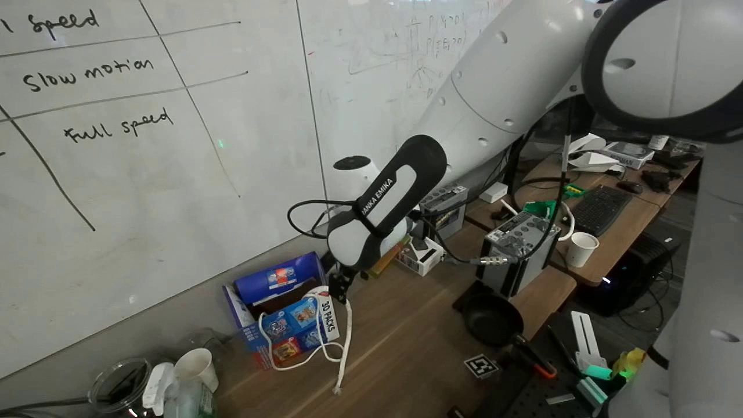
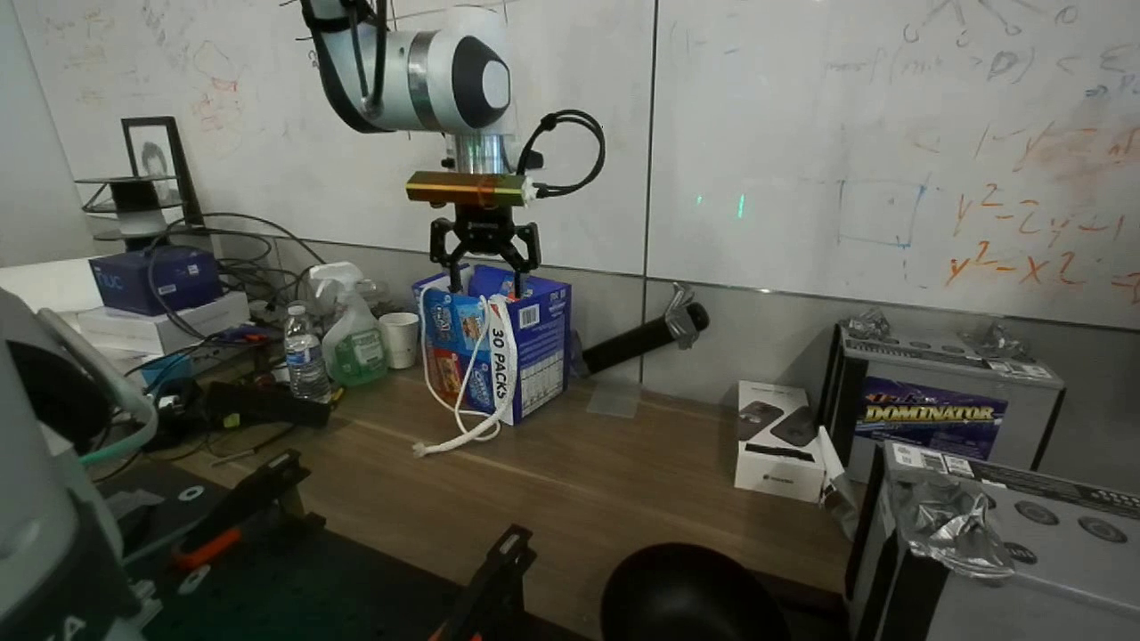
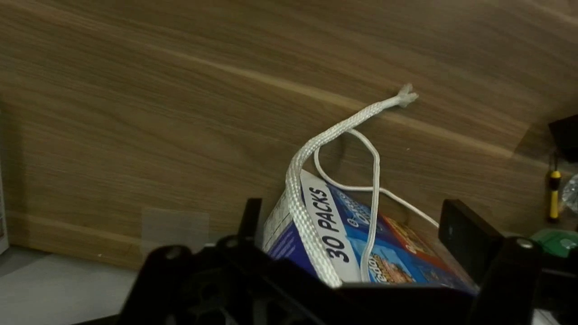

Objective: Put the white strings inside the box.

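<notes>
In an exterior view, the snack box (image 2: 545, 352) stands under the gripper (image 2: 487, 287), strings (image 2: 468, 436) trailing down its front onto the table (image 2: 623, 472); left of the gripper is the paper cup (image 2: 400, 338), right and before, the frying pan (image 2: 690, 592).

Whiteboard (image 1: 174, 191), ruled and handwritten in black, upper left of an exterior view; grey wall strip (image 1: 168, 325) beneath. Wood-grain table (image 1: 400, 325), lower centre. Wooden desk (image 1: 612, 247), right. Floor (image 1: 680, 217), dark grey, far right.
</notes>
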